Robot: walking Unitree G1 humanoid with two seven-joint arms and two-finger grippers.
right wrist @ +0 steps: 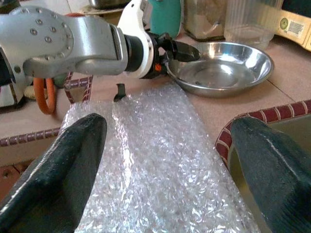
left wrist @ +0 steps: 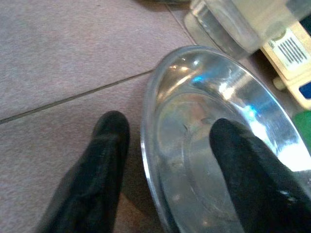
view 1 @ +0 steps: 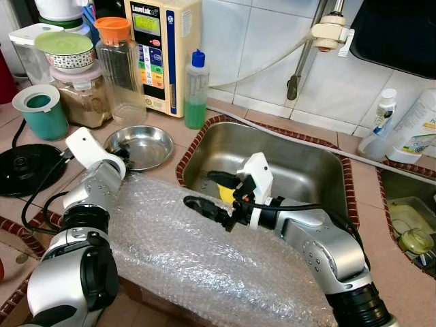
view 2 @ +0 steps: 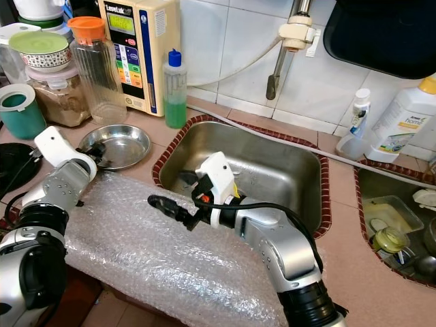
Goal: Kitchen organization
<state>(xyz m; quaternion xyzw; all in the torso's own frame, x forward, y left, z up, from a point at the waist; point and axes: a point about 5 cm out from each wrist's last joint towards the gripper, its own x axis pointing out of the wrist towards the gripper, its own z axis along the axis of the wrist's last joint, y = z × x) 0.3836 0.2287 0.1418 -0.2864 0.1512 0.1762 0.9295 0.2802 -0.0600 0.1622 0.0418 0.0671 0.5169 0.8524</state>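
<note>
A shallow steel bowl (view 1: 144, 145) sits on the tiled counter left of the sink (view 1: 300, 167). My left gripper (left wrist: 165, 160) is open and straddles the bowl's near rim, one finger (left wrist: 99, 160) outside on the counter and the other inside the bowl (left wrist: 204, 121). A sheet of bubble wrap (view 1: 197, 252) covers the counter in front. My right gripper (view 1: 208, 192) hovers open just above the wrap's far edge, beside the sink's left rim, with nothing between its fingers (right wrist: 73, 160). In the right wrist view, the left gripper (right wrist: 182, 51) is seen at the bowl (right wrist: 228, 63).
Behind the bowl stand a clear jar with an orange lid (view 1: 119, 65), a water unit (view 1: 160, 51), a green soap bottle (view 1: 195, 92) and a teal cup (view 1: 42, 112). A black kettle base (view 1: 24, 167) lies at left. A second basin (view 1: 409, 225) holds dishes at right.
</note>
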